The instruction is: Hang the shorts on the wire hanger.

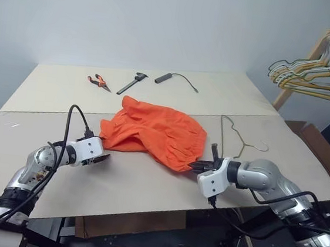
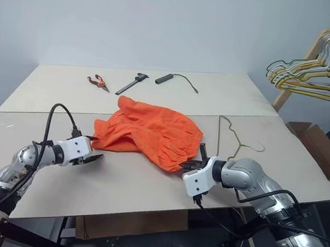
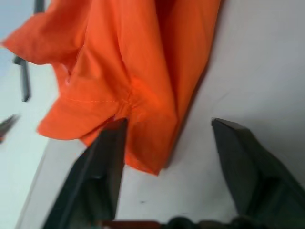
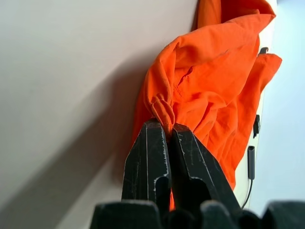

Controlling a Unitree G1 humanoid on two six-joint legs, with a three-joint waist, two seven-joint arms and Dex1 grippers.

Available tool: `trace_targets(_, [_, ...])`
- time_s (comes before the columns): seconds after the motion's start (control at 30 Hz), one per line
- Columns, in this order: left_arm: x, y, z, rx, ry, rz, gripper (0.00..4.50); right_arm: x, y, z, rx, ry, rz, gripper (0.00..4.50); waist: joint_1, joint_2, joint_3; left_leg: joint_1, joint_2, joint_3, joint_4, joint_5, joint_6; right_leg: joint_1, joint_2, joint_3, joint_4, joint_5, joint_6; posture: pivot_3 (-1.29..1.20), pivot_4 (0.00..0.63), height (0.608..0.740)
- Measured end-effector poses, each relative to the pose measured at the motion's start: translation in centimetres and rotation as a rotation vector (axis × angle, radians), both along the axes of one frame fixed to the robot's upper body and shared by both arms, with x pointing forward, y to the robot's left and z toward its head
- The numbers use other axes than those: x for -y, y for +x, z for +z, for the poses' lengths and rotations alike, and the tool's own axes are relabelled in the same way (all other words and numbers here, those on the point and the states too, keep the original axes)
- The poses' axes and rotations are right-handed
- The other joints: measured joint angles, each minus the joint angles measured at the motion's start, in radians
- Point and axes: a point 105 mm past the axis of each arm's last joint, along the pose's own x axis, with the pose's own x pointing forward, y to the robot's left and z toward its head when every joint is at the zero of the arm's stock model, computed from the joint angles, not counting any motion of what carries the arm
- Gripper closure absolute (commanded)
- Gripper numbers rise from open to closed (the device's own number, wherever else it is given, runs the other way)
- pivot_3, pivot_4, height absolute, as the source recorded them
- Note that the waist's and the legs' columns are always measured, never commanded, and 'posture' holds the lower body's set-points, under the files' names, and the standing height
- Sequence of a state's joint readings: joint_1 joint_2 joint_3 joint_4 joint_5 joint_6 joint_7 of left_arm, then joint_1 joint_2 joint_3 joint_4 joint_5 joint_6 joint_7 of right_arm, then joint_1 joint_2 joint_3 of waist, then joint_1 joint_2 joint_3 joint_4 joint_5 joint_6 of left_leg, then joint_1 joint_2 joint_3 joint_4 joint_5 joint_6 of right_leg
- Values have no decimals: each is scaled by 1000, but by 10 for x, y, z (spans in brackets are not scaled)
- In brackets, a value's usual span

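Observation:
The bright orange shorts (image 1: 152, 131) lie crumpled in the middle of the table. My right gripper (image 1: 199, 165) is at their near right edge and is shut on a pinched fold of the gathered waistband (image 4: 163, 110). My left gripper (image 3: 167, 124) is open at the shorts' near left corner, with one finger (image 3: 107, 157) against the hem and the corner reaching in between the fingers. The thin olive wire hanger (image 1: 243, 146) lies flat on the table just right of the shorts, beyond my right gripper.
Orange-handled pliers (image 1: 99, 82), a black tool (image 1: 131, 83) and a black handle with a cable (image 1: 176, 77) lie at the far side of the table. A wooden rack holds a bunch of wire hangers (image 1: 315, 74) at the right. A cardboard box (image 1: 316, 142) stands beside the table's right edge.

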State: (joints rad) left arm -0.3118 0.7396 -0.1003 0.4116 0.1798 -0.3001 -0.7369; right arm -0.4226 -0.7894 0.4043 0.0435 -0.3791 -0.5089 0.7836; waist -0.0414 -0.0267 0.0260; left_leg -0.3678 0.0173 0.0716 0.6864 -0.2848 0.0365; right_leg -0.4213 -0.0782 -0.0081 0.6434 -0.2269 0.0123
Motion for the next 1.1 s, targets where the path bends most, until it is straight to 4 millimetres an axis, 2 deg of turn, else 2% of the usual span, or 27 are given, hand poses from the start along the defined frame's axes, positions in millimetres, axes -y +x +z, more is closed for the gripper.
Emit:
trace_targets(0.27, [2, -4, -4, -29, 11, 6, 603, 3, 1, -4, -10, -10, -13, 4500, -1, 0, 0, 0, 0, 0, 4, 0, 0, 0, 0, 0, 2, 0, 0, -56, 0, 740])
trace_targets(0.47, [-12, 24, -4, 34, 37, 141, 603, -1, 1, -5, -13, 3, -12, 4500, 1, -1, 0, 0, 0, -1, 9, -1, 1, 2, 0, 0, 3, 1, 2, -60, 0, 740])
trace_targets(0.6, [-15, 30, -2, 43, 38, 154, 603, -1, 1, -5, -13, 3, -13, 4500, -2, -1, -1, -2, 0, 0, 9, -2, 2, 1, 0, 0, 3, 2, 2, -63, 0, 740])
trace_targets(0.7, [-12, 29, -2, 39, 35, 130, 1175, 0, 1, -5, -13, 3, -13, 4500, -3, -1, -1, -2, 0, 1, 9, -2, 3, 1, 0, 1, 3, 2, 3, -65, 0, 740])
trace_targets(1.03, [-7, 25, -6, 39, 36, 64, 4459, 0, 3, -7, -10, -7, -22, 4500, -2, -1, -1, -2, 0, 1, 9, -2, 3, 1, 0, 1, 3, 2, 3, -55, 0, 740])
trace_targets(1.1, [-8, 20, -6, 36, 43, 56, 4459, 0, 3, -8, -12, -6, -24, 4500, -4, -1, -1, -2, 0, 1, 9, -2, 3, 0, 0, 1, 3, 2, 3, -56, 0, 740])
